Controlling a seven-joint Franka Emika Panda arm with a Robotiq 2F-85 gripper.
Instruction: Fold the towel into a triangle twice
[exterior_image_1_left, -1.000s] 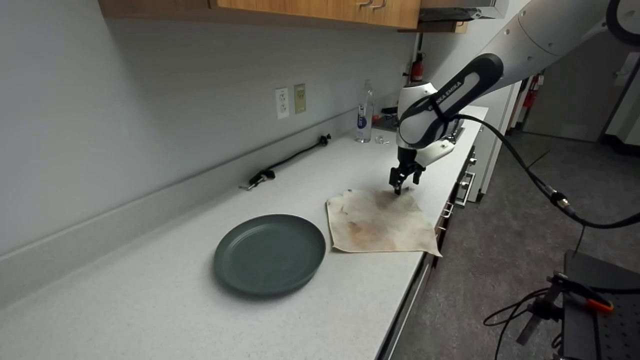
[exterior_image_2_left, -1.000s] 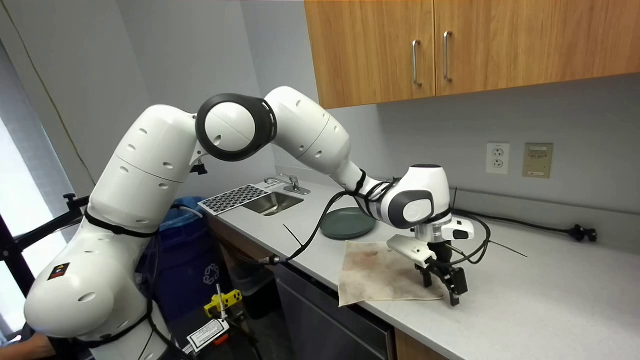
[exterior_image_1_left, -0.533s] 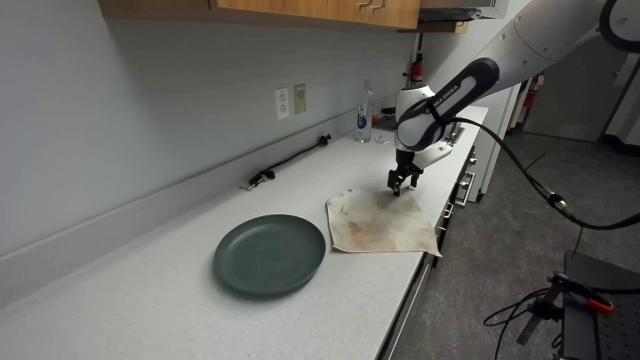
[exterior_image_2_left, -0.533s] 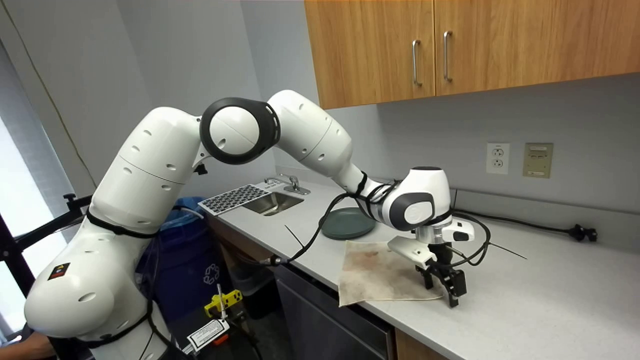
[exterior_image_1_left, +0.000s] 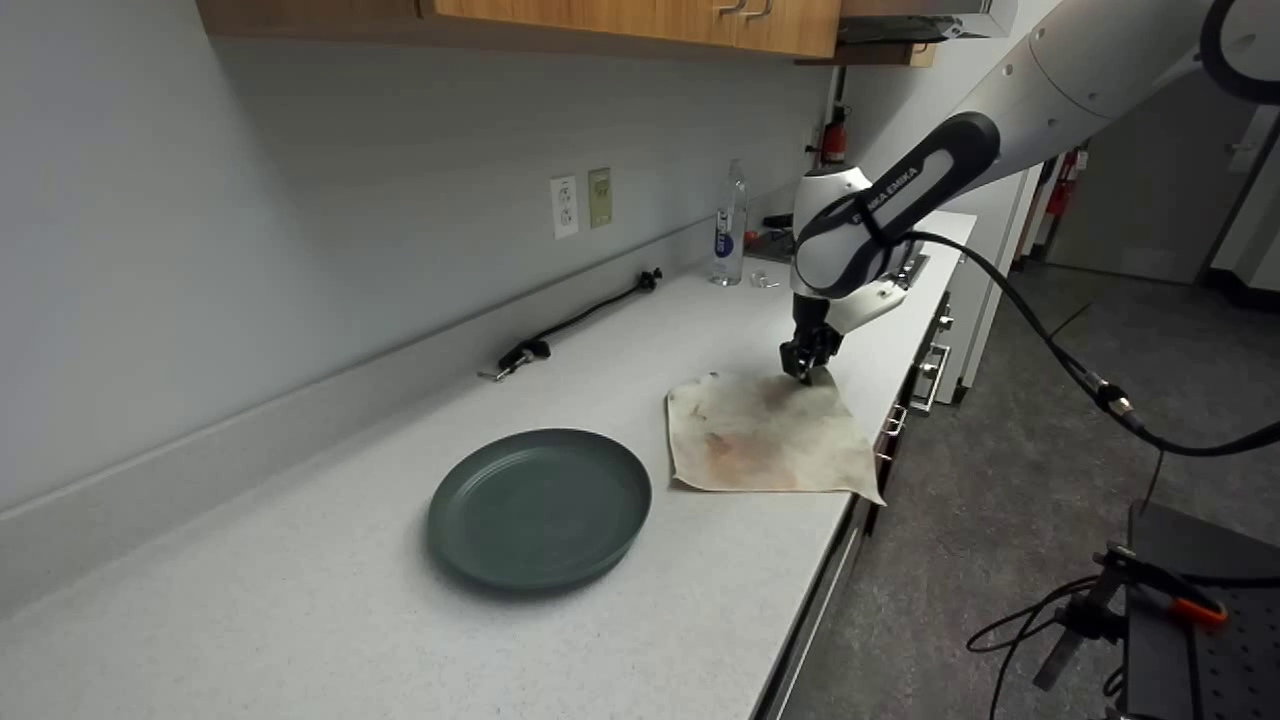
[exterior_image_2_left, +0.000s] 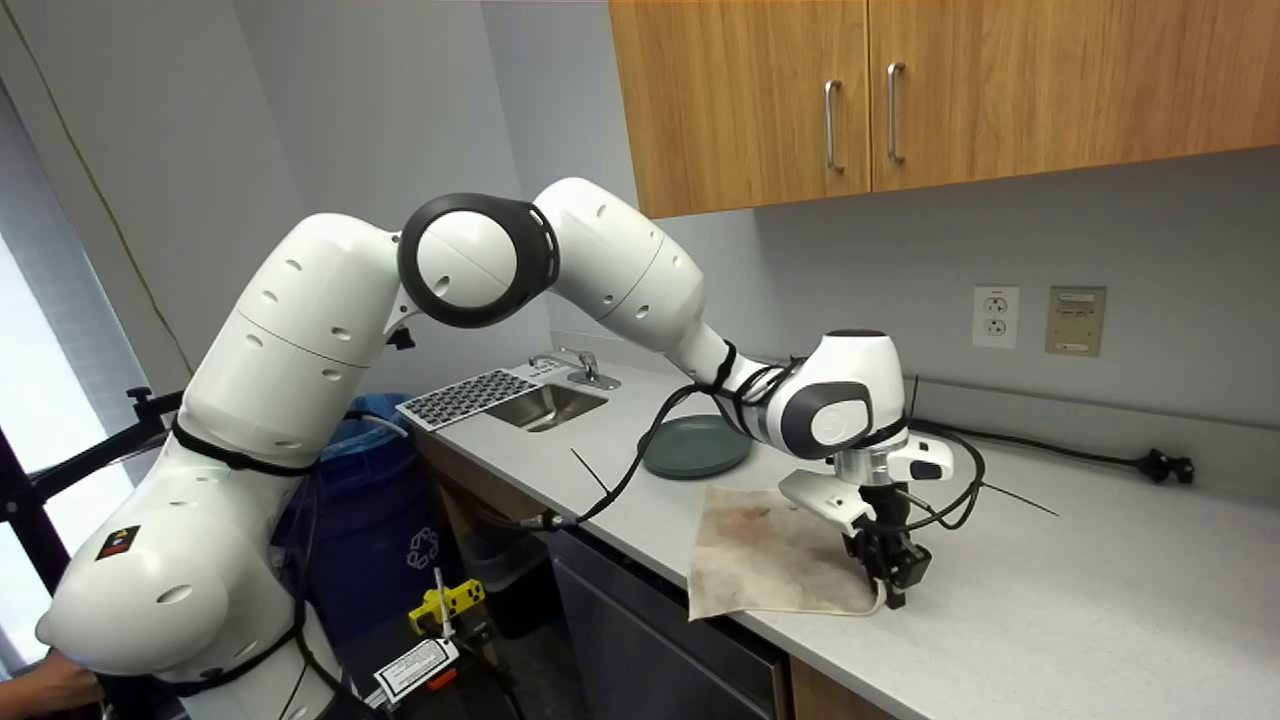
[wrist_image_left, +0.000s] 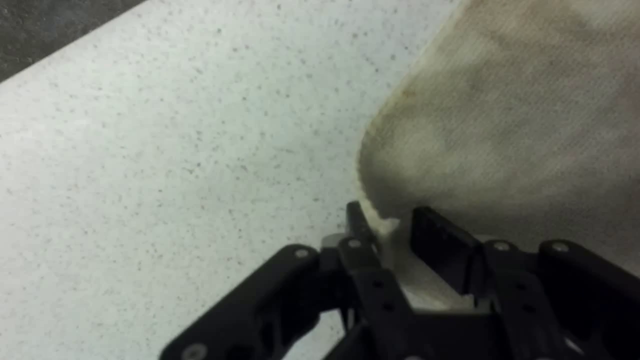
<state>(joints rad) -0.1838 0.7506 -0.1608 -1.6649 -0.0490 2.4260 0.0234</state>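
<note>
In an exterior view the towel (exterior_image_1_left: 770, 440) is lying unfolded, mostly on the counter (exterior_image_1_left: 250, 620), between two and three o'clock from the plate (exterior_image_1_left: 540, 505), so I am judging both folds left to do. The wrist view is showing my fingers (wrist_image_left: 442, 250) standing apart, the towel's edge puckering between them; both exterior views are leaving that gap unclear but showing one corner overhanging.
</note>
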